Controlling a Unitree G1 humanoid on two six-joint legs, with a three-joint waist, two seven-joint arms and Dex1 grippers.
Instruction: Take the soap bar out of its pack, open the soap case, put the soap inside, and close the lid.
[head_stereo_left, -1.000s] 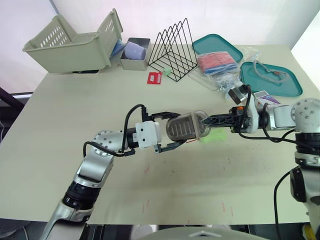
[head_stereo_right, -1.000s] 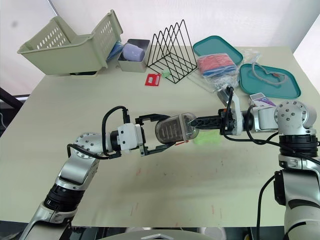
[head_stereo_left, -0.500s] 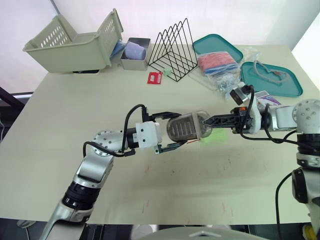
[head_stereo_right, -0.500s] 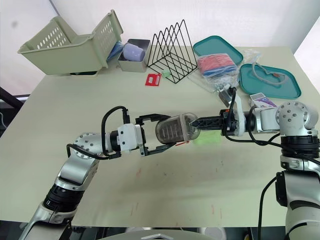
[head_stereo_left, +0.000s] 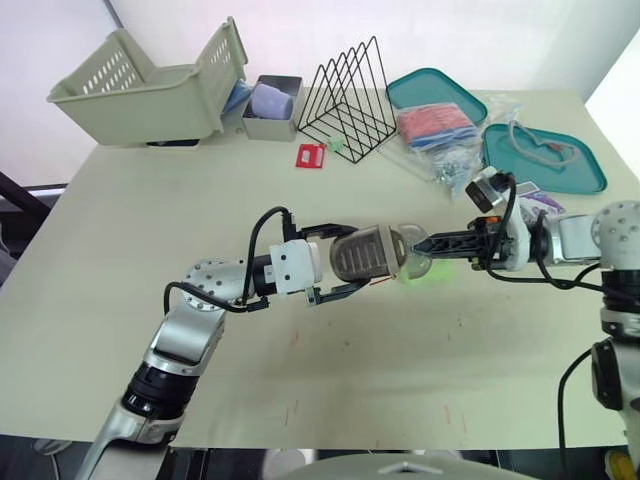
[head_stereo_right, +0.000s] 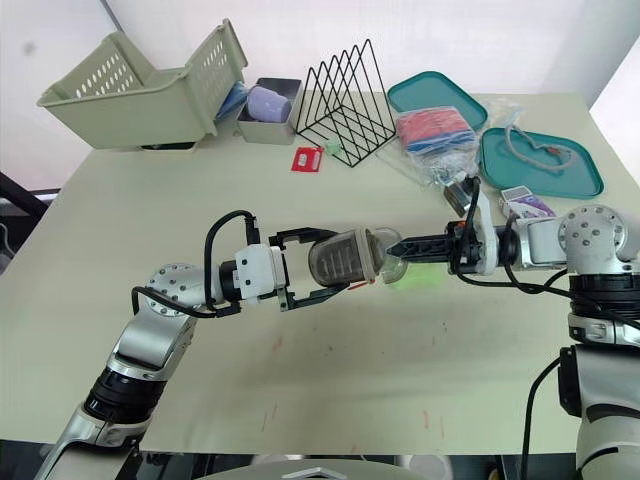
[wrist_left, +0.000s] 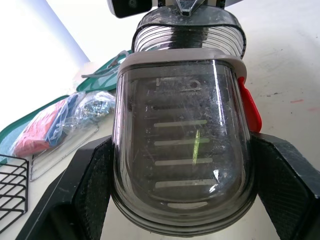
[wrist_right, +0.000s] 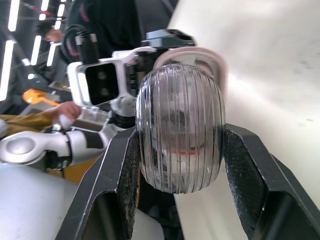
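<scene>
Beside soap case (head_stereo_left: 362, 255), lid (head_stereo_left: 420, 263) newly detached

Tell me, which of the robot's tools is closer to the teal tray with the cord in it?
Right. The right tool, clamping the clear lid, is on the tray's side of the table; the left tool, holding the soap case, is beyond it, toward the middle.

You have bright, even light over the surface (head_stereo_left: 120, 250); the backdrop beyond its far edge is blown out white. A short, soft shadow sits under the basket (head_stereo_left: 150, 100). In the left wrist view, glare streaks the case (wrist_left: 182, 150). In the right wrist view the lid (wrist_right: 180, 140) is sharp, the dim room behind blurred.
</scene>
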